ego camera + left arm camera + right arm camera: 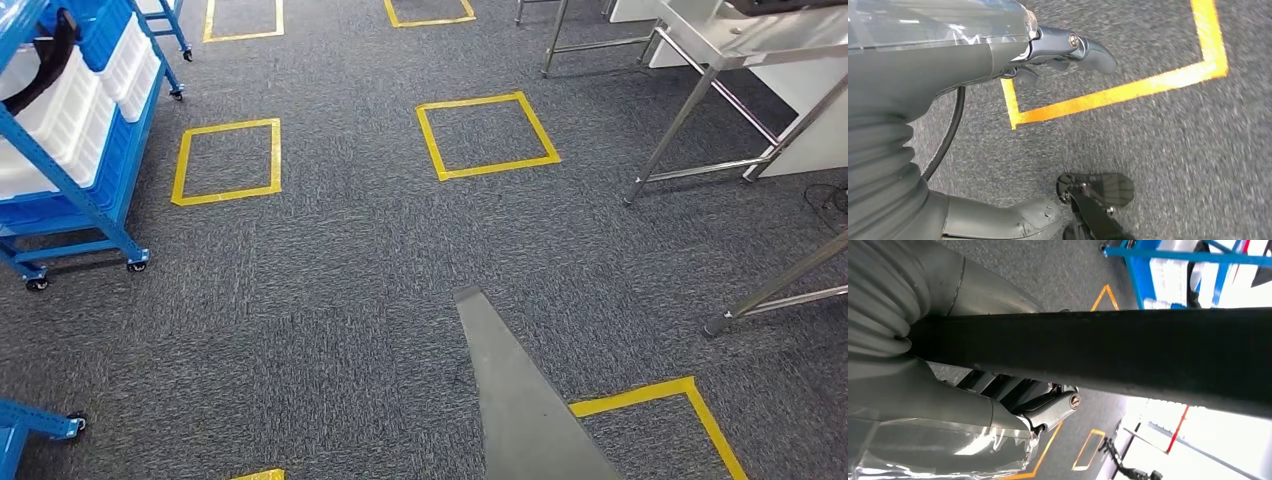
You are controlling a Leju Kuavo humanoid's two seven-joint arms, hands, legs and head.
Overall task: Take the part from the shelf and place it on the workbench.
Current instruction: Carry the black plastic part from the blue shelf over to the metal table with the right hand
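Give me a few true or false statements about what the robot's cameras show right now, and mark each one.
1. The right hand holds a long dark part. True.
2. The left hand is carrying a white bin. False: it holds nothing, its fingers curled in above the carpet.
3. The blue shelf rolls on small wheels. True.
4. The floor squares are marked in red tape. False: the tape squares are yellow.
5. The part already lies on the metal-legged workbench. False: it is in the right hand.
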